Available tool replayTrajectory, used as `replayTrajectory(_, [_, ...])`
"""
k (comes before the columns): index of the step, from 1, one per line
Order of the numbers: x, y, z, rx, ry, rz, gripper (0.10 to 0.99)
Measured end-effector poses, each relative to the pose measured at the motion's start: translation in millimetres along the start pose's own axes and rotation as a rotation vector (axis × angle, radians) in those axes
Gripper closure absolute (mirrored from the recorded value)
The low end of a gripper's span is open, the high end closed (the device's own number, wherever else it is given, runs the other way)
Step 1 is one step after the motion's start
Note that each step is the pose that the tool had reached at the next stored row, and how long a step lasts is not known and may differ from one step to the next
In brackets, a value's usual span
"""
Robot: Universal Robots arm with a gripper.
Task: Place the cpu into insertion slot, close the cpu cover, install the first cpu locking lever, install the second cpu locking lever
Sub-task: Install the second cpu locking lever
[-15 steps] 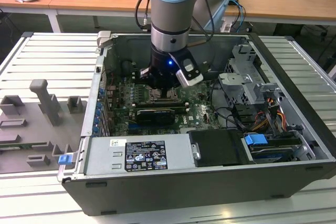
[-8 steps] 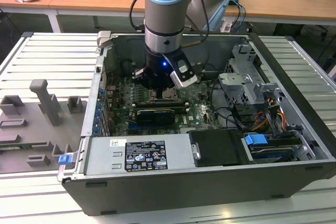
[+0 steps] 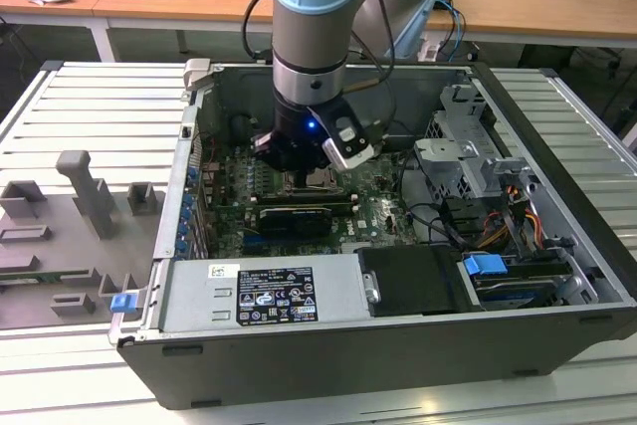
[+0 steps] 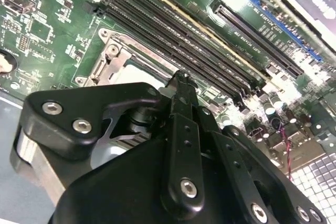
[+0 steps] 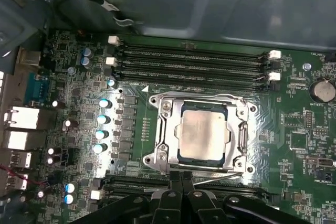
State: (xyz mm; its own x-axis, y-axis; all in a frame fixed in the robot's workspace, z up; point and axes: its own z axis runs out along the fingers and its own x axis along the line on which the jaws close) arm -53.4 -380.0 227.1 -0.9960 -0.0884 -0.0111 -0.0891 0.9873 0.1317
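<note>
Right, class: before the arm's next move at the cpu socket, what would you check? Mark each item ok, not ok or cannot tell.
1. cpu lies flat and square in the cover's window: ok.
2. cover is down around the cpu: ok.
3. lever beside the gripper is latched: cannot tell.
4. Jaws closed together: ok.
5. Jaws actually gripping the lever: cannot tell.
6. Gripper apart from the memory slots: ok.

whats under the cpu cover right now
In the first wrist view, the cpu shows through the window of the closed cpu cover, its dull metal face up. The insertion slot beneath is hidden by the chip and frame, so its contacts cannot be seen.
</note>
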Motion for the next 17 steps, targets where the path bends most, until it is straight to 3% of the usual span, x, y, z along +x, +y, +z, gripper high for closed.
replayTrajectory(4, [4.8,-1.3,4.3,-0.006,-0.0022,-0.002,0.980])
replayTrajectory(11, [8.8,-12.3,4.7,-0.062,-0.0125,-0.002,0.980])
replayTrajectory(12, [10.2,-14.4,4.4,-0.075,-0.0143,-0.002,0.980])
replayTrajectory(17, [13.7,-19.7,3.6,-0.091,-0.0164,-0.002,0.980])
